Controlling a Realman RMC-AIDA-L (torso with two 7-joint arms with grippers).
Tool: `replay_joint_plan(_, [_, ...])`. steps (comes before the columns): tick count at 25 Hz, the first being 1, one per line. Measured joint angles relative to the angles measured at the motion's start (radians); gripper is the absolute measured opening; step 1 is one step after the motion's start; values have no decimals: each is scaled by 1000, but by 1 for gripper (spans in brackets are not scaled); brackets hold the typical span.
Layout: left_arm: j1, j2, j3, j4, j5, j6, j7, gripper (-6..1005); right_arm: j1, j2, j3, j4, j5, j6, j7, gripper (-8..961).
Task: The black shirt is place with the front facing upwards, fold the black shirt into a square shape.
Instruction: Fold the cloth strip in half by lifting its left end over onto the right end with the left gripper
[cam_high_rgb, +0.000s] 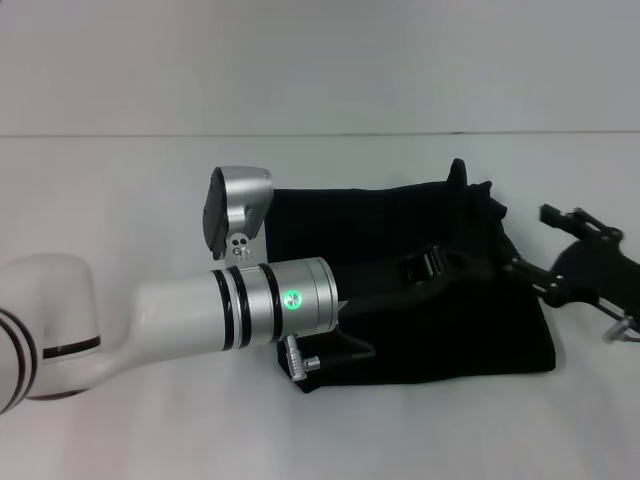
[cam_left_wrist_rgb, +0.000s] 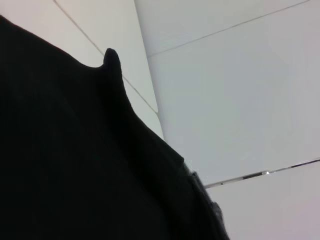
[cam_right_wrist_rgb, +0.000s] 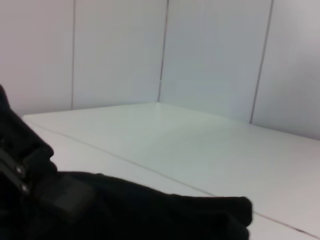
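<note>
**Now: shirt part-folded on the table**

The shirt lies bunched on the white table. The left gripper sits over its middle, the right gripper at its right edge; I cannot tell the left's grip, the right is open.

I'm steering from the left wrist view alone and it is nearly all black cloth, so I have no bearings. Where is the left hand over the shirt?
Observer: In the head view, the left hand is over the middle of the black shirt. The shirt lies as a folded bundle on the white table.
Operator: And the right hand?
Observer: The right hand is at the shirt's right edge, reaching in from the right.
Operator: Is the print showing?
Observer: No. No lettering shows in the head view, only plain black cloth facing up.
</note>
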Motion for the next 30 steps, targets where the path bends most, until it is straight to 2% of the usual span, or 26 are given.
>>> replay_joint_plan(6, [15,0,0,25,0,11,1,142,30,2,-56,14,-9,63,0,838])
replay_joint_plan(10, [25,0,0,40,0,17,-2,147,40,2,-59,22,-5,82,0,838])
replay_joint_plan(16, [22,0,2,42,1,24,2,155,96,2,-50,56,8,119,-20,838])
replay_joint_plan(25, [23,0,6,33,7,25,7,167,129,5,-48,88,216,137,-101,838])
replay_joint_plan(30, [19,0,6,-6,12,1,52,173,123,4,-48,88,258,160,-104,838])
